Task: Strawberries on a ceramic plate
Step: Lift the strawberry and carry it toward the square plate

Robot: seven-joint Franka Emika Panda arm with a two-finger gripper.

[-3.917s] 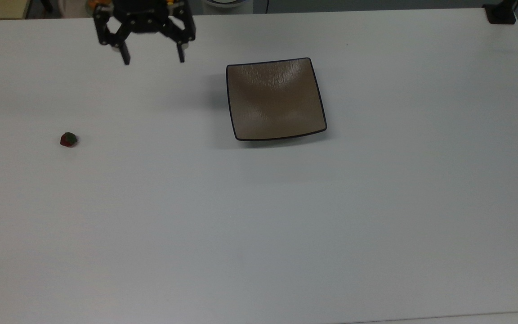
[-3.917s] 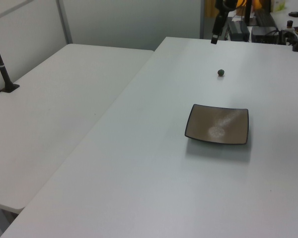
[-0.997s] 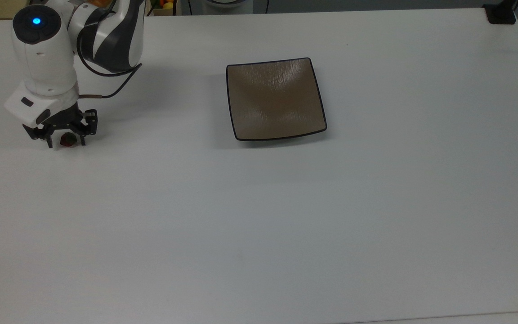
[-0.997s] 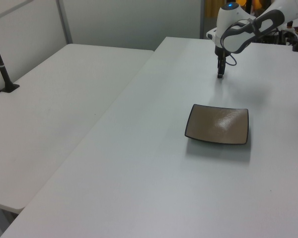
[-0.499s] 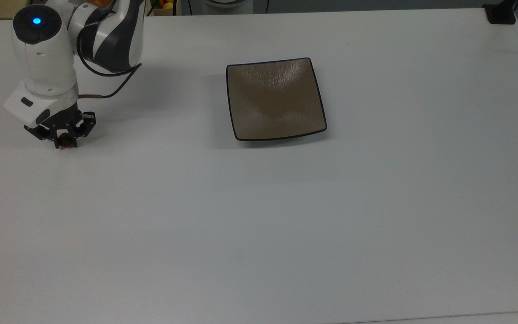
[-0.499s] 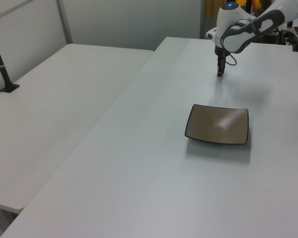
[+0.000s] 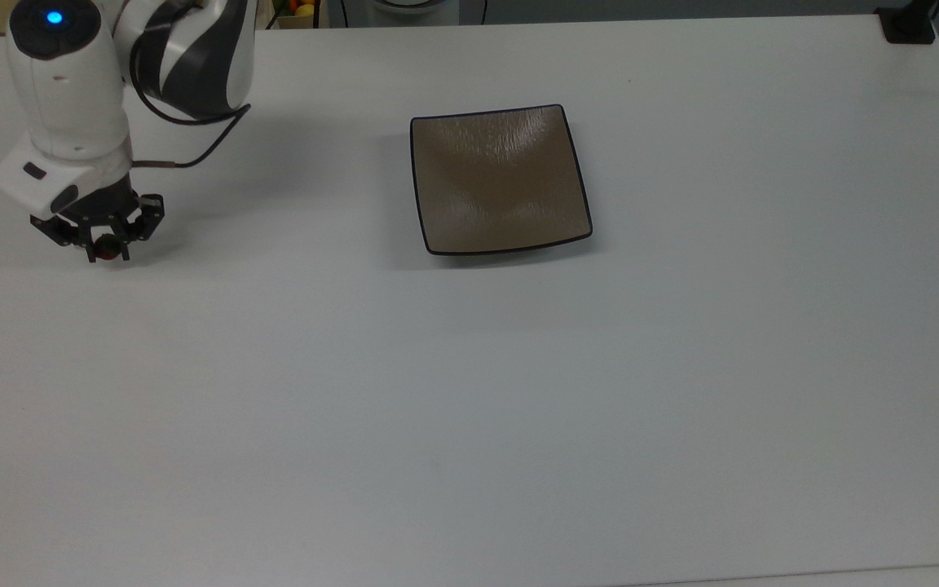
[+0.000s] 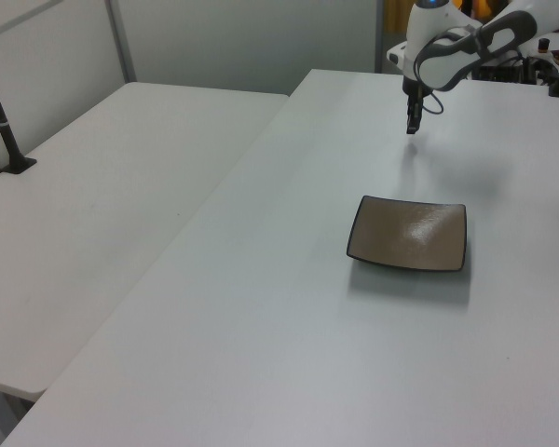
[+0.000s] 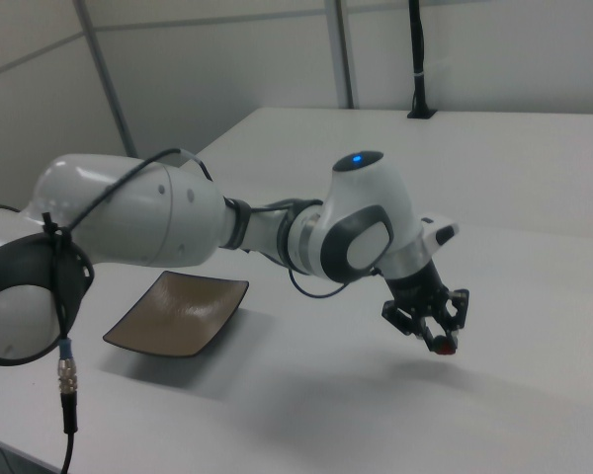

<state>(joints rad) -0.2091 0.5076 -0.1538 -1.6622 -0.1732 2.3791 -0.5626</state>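
Observation:
My gripper (image 7: 108,251) hangs over the white table at the top view's left, shut on the small red strawberry (image 7: 108,249). In the right view the gripper (image 9: 443,343) holds the strawberry (image 9: 445,346) a little above the table, with a shadow beneath. In the left view the gripper (image 8: 412,124) is far back on the table. The square brown ceramic plate (image 7: 499,181) with a black rim lies bare near the top view's middle, well to the right of the gripper; it also shows in the left view (image 8: 409,233) and the right view (image 9: 178,313).
The white arm (image 7: 184,49) reaches in from the top view's upper left corner. A black post base (image 7: 908,24) stands at the table's far right corner. A second white table (image 8: 93,205) adjoins on the left view's left.
The gripper came down over the strawberry, shut on it about half a second ago, and has now risen slightly with it, shifting a little to the top view's left.

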